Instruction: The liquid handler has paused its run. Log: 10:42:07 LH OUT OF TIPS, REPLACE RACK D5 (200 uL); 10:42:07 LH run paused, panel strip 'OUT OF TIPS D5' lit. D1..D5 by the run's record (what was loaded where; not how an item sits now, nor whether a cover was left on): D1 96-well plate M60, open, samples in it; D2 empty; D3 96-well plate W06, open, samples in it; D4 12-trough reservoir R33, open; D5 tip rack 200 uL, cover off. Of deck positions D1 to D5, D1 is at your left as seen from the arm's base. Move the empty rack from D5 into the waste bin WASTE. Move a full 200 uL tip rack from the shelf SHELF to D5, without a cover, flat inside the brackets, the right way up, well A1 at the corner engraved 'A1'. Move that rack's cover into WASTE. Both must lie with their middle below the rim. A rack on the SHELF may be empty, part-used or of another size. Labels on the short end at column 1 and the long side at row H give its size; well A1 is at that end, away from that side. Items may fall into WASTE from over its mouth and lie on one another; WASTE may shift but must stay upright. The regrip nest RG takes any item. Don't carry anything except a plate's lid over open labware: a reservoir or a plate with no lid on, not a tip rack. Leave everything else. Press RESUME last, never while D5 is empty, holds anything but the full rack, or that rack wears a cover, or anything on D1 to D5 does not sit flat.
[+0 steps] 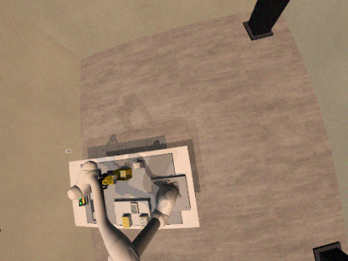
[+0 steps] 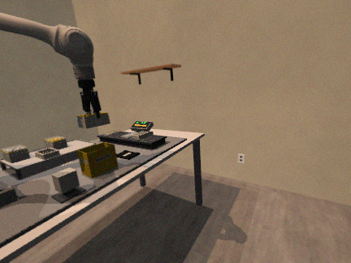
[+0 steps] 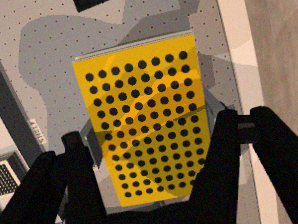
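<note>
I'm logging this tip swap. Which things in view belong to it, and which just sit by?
In the job:
gripper, shut on the empty yellow rack
yellow waste bin
shelf racks
control panel

Standing by:
wall shelf
grey block

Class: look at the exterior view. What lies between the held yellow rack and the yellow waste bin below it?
Nothing: in the exterior view the rack, gripped by the end effector, hangs over open air short of the waste bin.
</note>
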Tool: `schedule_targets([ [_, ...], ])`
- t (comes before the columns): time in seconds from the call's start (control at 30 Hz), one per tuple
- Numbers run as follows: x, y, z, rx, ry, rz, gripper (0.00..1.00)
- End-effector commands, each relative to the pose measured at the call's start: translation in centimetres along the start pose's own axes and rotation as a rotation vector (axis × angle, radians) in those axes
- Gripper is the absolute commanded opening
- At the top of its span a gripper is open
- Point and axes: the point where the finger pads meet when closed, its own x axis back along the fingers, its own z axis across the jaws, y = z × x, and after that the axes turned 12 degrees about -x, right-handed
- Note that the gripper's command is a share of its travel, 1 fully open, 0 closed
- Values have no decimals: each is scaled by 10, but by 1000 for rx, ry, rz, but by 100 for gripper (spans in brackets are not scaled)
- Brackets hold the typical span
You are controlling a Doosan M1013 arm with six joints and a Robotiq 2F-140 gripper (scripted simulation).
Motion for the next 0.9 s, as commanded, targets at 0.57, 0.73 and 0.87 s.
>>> schedule_targets([
  [0.57, 1, 16, 5, 0, 0, 0, 0],
  [0.73, 1, 16, 5, 0, 0, 0, 0],
  [0.87, 1, 16, 5, 0, 0, 0, 0],
])
